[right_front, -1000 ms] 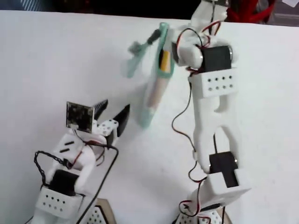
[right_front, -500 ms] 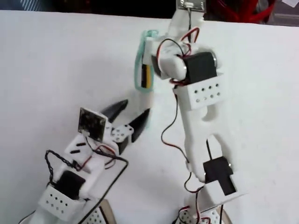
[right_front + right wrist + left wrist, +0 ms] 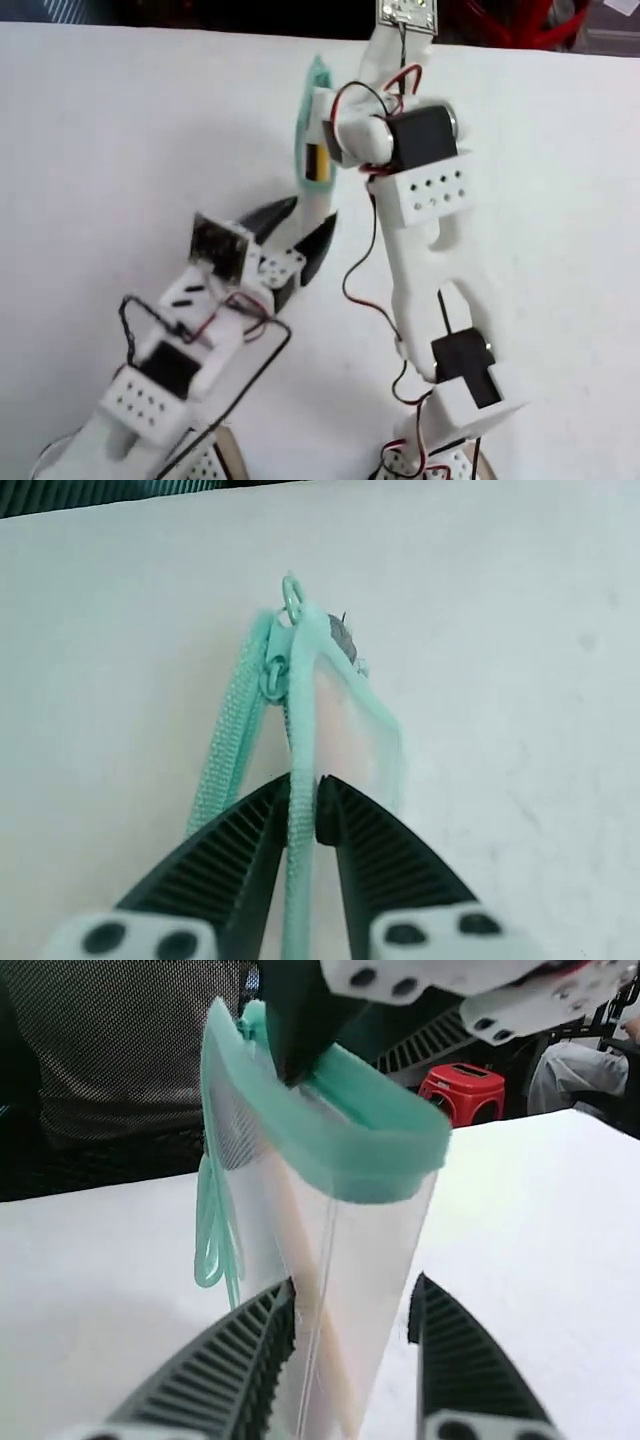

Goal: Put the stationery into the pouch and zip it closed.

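Clamping pouch (image 3: 370, 1150) rim, right jaws, white table (image 3: 120, 130), red stool (image 3: 472, 1080)

My left claw (image 3: 312, 212) points toward one o'clock with its black fingers spread, the tips on either side of the teal pouch's (image 3: 312, 140) lower end. The pouch sits edge-on at twelve o'clock over the white table (image 3: 120, 130). A yellow item (image 3: 317, 166) shows inside, and my right arm (image 3: 430, 260) is against its three o'clock side.

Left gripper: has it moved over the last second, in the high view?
Yes. The left gripper has advanced toward the far edge of the table and rightward in the high view; its open jaws now flank the pouch.
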Available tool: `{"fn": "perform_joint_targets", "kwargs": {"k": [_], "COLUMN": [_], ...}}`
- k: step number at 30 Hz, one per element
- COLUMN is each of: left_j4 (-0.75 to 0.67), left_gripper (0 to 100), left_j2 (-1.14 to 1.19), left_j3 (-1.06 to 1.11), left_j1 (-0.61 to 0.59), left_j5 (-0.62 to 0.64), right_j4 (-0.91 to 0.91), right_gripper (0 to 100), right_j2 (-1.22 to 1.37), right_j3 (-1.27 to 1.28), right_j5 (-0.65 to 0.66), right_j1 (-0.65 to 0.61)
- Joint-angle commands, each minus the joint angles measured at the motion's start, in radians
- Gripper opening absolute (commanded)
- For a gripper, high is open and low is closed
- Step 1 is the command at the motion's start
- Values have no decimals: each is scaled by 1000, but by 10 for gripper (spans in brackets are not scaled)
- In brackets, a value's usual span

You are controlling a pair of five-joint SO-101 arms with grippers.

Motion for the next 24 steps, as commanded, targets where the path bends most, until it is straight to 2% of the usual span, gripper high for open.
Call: {"fn": "perform_joint_targets", "kwargs": {"k": [1,3,6,13,15,18,21,24], "left_j4": [-18,-3,89,528,654,758,804,801], "left_gripper": [189,188,190,221,244,233,233,234], "left_j2": [147,145,70,-386,-547,-737,-720,-625], "left_j3": [-115,-115,-107,-115,-124,-137,-178,-204], "left_j1": [-24,-25,-19,-35,-65,-127,-226,-337], "left_j5": [11,11,11,-6,-83,-167,-175,-175], "right_j4": [16,-24,-77,-82,-76,-21,45,71], "right_gripper": [27,24,22,18,18,18,18,18], "right_j2": [4,4,4,5,5,5,-5,-27], "right_j3": [-5,-3,-3,-3,-2,-2,-3,-21], "right_j5": [-2,17,137,440,586,847,1057,1155], "right_j1": [-8,-7,7,10,5,-18,-54,-102]}}
